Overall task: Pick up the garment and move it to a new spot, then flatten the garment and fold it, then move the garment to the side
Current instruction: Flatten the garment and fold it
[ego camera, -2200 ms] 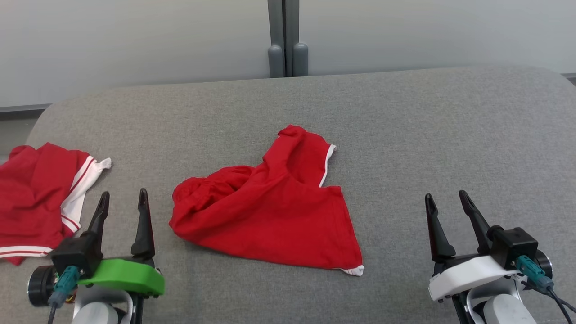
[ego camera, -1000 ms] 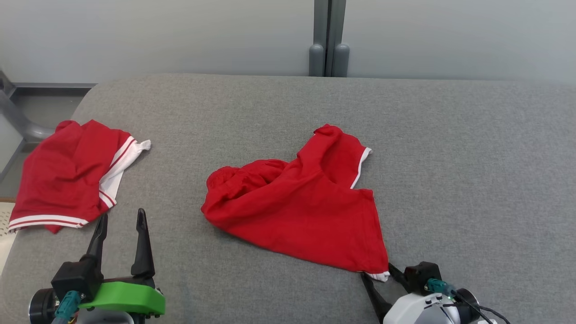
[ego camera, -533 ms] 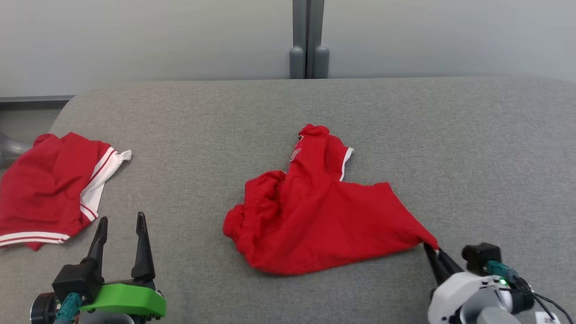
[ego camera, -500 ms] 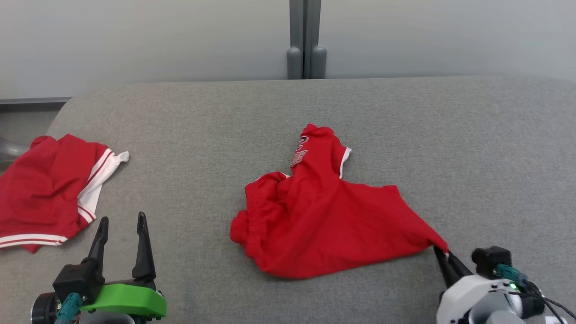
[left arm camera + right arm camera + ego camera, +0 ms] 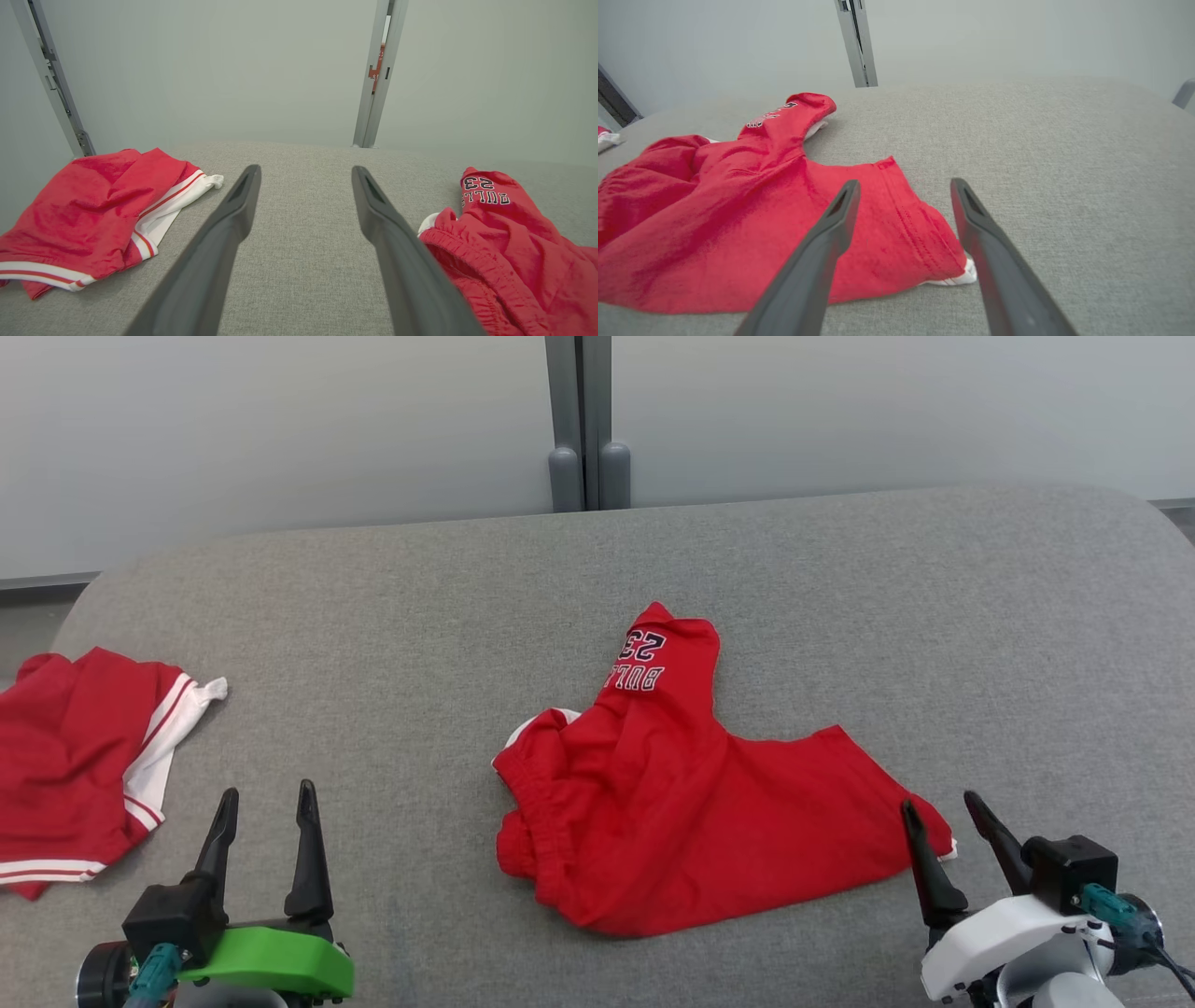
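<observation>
Found the red shorts (image 5: pixel 691 821) near the middle of the grey mat (image 5: pixel 840 616), a bit toward the right side, lumpy and not flat yet. Found the right gripper (image 5: pixel 938 801) by their near right corner, fingers spread wide, holding nothing. Hard to tell from above whether touching the hem; seems to sit just over it, with the white corner (image 5: pixel 957 277) down between the two fingers. Found the left gripper (image 5: pixel 267 789) wide open too, empty, well apart from the shorts and nearer a second pair of red shorts (image 5: pixel 75 775) at the left edge.

Could go wrong: pinching only the top layer, so lifting one sheet and leaving the rest bunched. Could also drag the whole heap sideways, with nothing pinning the waist end. Could mix up the two pairs.

Lying long-ways left to right: bunched waist at the left, one leg reaching right toward the right gripper. Pointing away toward the wall (image 5: pixel 280 429) with the other leg, marked by letters and number (image 5: pixel 644 663).
</observation>
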Controlling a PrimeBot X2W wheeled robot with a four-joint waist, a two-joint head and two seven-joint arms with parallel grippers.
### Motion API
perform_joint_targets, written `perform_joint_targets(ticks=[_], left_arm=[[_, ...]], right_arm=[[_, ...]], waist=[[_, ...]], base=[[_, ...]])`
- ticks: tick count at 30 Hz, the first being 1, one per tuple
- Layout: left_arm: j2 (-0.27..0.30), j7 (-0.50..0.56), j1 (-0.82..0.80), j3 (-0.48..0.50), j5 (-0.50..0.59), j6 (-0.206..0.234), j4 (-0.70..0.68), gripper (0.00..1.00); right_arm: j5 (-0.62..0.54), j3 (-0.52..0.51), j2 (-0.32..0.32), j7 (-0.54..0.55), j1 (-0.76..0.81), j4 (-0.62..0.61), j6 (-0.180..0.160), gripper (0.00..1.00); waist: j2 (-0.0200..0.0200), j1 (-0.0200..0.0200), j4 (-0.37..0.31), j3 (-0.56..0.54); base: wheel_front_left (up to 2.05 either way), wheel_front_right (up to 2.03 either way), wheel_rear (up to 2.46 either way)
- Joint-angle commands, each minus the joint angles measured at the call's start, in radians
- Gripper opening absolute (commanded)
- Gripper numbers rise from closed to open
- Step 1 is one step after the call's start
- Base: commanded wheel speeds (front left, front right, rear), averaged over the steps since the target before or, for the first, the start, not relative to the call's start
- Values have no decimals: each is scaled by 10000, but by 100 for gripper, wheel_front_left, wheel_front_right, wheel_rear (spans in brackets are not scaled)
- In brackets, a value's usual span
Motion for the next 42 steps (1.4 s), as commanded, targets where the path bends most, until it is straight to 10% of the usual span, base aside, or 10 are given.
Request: perform_joint_targets(ticks=[1, 29, 30, 32, 33, 42], left_arm=[[2, -8, 85, -41, 52, -22, 30, 100], [62, -8, -905, -5246, -834, -187, 3103, 100], [56, -8, -961, -5278, -966, -187, 3226, 57], [47, -8, -1032, -5339, -1126, -188, 3460, 8], [44, -8, -1065, -5336, -1169, -188, 3564, 0], [17, -8, -1289, -5143, -1368, -188, 3723, 0]], right_arm=[[-185, -136, 66, -40, 170, -418, 1, 100], [-1168, -159, 1052, -44, 130, -2299, 1, 100], [-1167, -175, 1053, -43, 128, -2302, 1, 100], [-1169, -206, 1056, -44, 153, -2303, 1, 100], [-1169, -225, 1060, -44, 172, -2306, 1, 100], [-1135, -180, 1126, -44, 223, -2270, 1, 100]], waist=[[0, 0, 1, -17], [0, 0, -760, 640], [0, 0, -760, 633], [0, 0, -736, 605], [0, 0, -717, 587], [0, 0, -512, 426]], base=[[0, 0, 0], [0, 0, 0], [0, 0, 0], [0, 0, 0], [0, 0, 0], [0, 0, 0]])
